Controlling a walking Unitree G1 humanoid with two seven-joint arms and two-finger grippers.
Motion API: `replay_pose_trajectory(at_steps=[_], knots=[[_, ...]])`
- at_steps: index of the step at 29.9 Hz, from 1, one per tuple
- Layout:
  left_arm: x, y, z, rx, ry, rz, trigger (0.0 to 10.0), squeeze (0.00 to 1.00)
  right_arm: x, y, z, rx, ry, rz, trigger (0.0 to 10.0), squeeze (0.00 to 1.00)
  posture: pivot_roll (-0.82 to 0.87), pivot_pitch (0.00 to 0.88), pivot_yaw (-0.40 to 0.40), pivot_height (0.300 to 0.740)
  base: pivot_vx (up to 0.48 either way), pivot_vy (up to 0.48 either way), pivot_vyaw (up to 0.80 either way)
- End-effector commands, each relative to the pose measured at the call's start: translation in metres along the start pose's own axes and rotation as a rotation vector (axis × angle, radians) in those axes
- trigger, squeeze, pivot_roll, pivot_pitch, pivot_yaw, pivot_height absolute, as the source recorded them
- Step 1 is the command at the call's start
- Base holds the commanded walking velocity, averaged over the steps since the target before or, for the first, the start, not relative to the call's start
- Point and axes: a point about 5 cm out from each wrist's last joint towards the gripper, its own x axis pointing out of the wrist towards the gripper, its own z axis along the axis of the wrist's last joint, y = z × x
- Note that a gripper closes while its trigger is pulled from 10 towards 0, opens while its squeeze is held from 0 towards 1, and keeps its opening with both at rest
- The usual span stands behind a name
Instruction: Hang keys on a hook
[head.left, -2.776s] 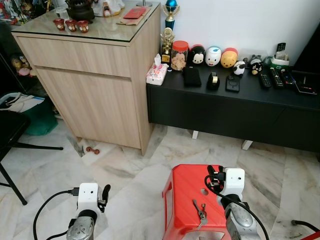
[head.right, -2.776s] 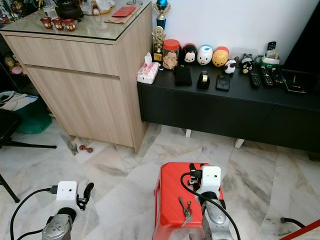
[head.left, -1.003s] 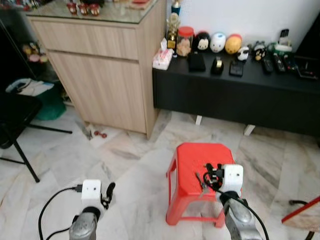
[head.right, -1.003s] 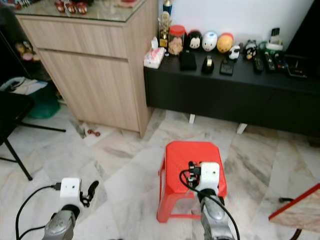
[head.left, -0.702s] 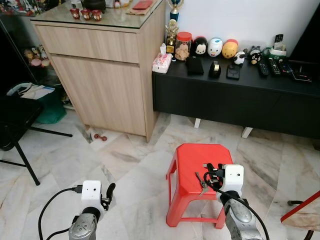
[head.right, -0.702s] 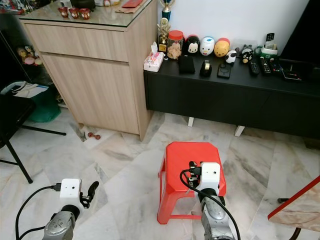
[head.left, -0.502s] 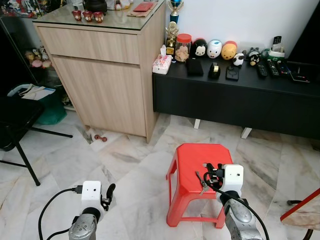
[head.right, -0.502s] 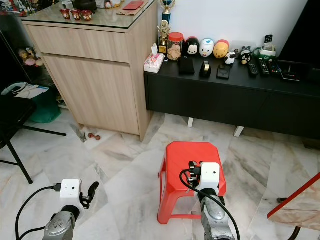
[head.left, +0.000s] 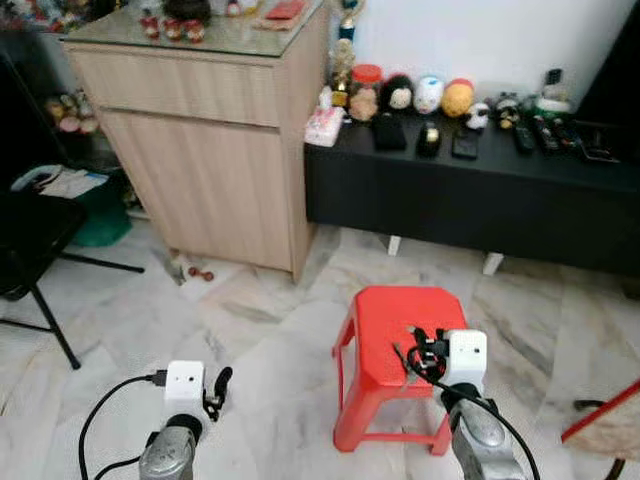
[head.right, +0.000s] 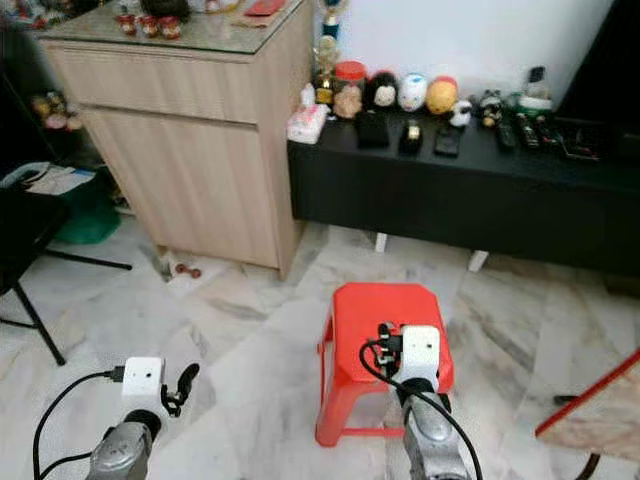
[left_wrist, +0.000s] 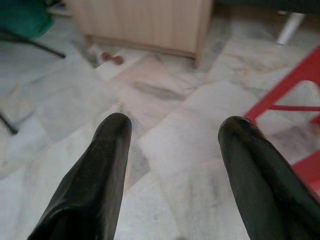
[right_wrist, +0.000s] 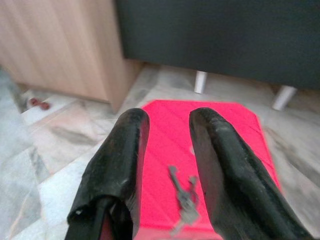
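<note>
While right pincer hovers spread, keys lie below on stool.

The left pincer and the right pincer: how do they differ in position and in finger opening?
The left pincer hangs above bare marble floor; the right pincer is above the red stool, where the keys lie. The left pincer's fingers are spread wider than the right pincer's. Both are open and hold nothing.

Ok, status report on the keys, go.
Right gripper open above stool, nothing held. Keys on stool. Left gripper open, idle over floor. No hook seen.
</note>
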Motion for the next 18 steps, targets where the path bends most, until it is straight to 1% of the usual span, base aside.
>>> replay_pose_trajectory(at_steps=[1, 3, 18], knots=[[-0.0024, 0.0020, -0.0057, -0.006, 0.029, 0.006, 10.0, 0.00, 0.0014, 0.0030, 0.0010, 0.004, 0.000, 0.004, 10.0, 0.00, -0.03, 0.051, -0.023, 0.740, 0.259, 0.000, 0.40], [-0.0024, 0.0019, -0.0056, -0.007, 0.028, 0.005, 10.0, 0.00, 0.0013, 0.0016, 0.0004, 0.018, 0.003, -0.012, 10.0, 0.00, -0.03, 0.051, -0.023, 0.740, 0.261, 0.000, 0.00], [-0.0016, 0.0007, -0.0045, 0.000, 0.025, -0.002, 10.0, 0.00, 0.0021, 0.0009, 0.0009, 0.018, 0.004, -0.016, 10.0, 0.00, -0.03, 0.051, -0.023, 0.740, 0.263, 0.000, 0.00]])
